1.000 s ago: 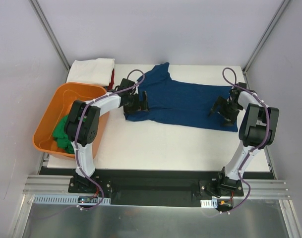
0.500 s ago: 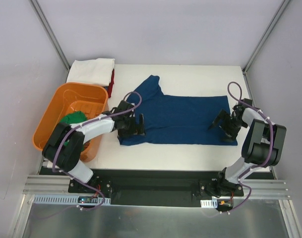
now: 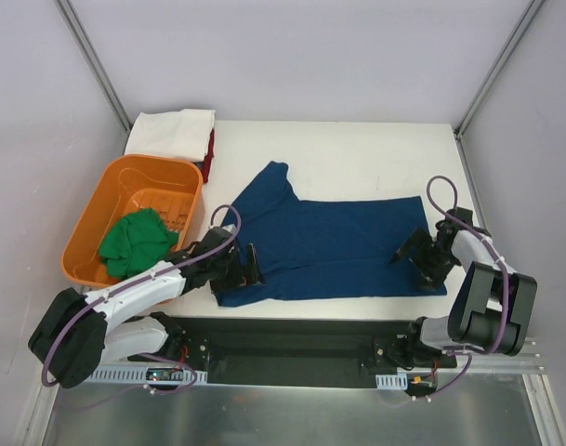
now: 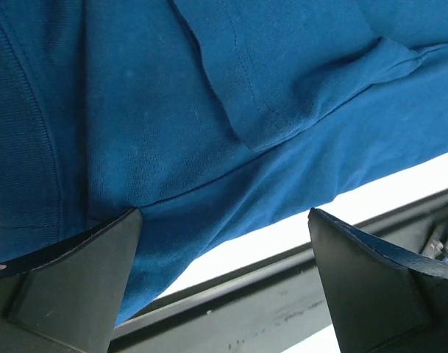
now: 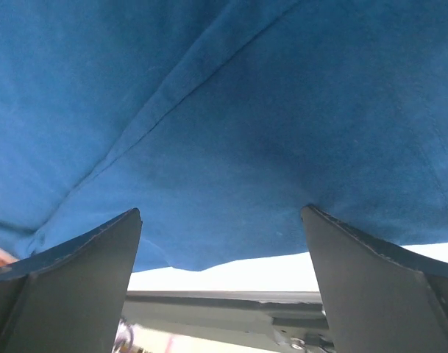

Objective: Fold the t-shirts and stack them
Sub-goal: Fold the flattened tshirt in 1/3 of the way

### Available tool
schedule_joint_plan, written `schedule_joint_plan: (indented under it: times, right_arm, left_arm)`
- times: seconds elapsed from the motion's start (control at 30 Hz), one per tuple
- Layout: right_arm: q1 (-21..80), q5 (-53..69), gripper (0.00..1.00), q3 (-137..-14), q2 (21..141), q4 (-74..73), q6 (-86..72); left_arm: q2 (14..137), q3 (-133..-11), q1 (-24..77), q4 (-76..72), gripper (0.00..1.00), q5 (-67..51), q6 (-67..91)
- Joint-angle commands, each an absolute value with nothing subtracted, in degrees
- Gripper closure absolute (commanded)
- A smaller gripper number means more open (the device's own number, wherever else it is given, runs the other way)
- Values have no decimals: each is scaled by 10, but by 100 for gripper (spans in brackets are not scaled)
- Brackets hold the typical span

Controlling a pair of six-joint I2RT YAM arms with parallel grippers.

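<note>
The navy blue t-shirt (image 3: 329, 242) lies spread flat across the near half of the white table, one sleeve pointing to the far left. My left gripper (image 3: 241, 268) sits on its near left corner with the jaws wide apart. In the left wrist view (image 4: 224, 279) the blue cloth (image 4: 209, 88) lies between the fingers. My right gripper (image 3: 420, 255) sits on the shirt's near right corner, jaws wide apart too. The right wrist view (image 5: 220, 272) shows cloth (image 5: 231, 110) across the gap. A green shirt (image 3: 134, 240) lies in the tub. A folded white shirt (image 3: 174, 130) and a red one (image 3: 210, 147) lie far left.
The orange tub (image 3: 87, 223) stands at the left edge of the table. The table's near edge and the black rail (image 3: 301, 327) run just below the shirt's hem. Grey walls close in the left and right sides.
Both grippers have moved toward the near edge of the table, and the navy shirt has slid with them. The left arm has swung down and now lies low beside the tub.
</note>
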State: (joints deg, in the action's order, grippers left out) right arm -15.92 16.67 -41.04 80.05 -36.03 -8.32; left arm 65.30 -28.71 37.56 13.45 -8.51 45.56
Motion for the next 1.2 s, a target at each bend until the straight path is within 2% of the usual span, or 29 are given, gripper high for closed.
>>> schedule_joint_plan:
  times: [0.0, 0.37, 0.57, 0.9, 0.93, 1.17]
  right_arm:
    - [-166, 50, 3, -376, 769, -419, -88]
    - [-163, 64, 3, -399, 657, -447, -72]
    - [-115, 87, 3, -422, 610, -447, -59]
    - [-72, 110, 3, -472, 583, -467, -42]
    - [-72, 108, 3, -472, 587, -467, -44]
    - [-72, 91, 3, -462, 605, -474, -44]
  left_arm:
    - [610, -235, 384, 209, 1, -109, 484]
    - [550, -230, 388, 245, 1, -125, 472]
    - [526, -276, 391, 261, 0, -127, 474]
    - [589, -361, 409, 260, 1, -48, 484]
    - [601, -372, 409, 260, 2, -47, 483]
    - [694, -402, 419, 257, 29, -61, 466]
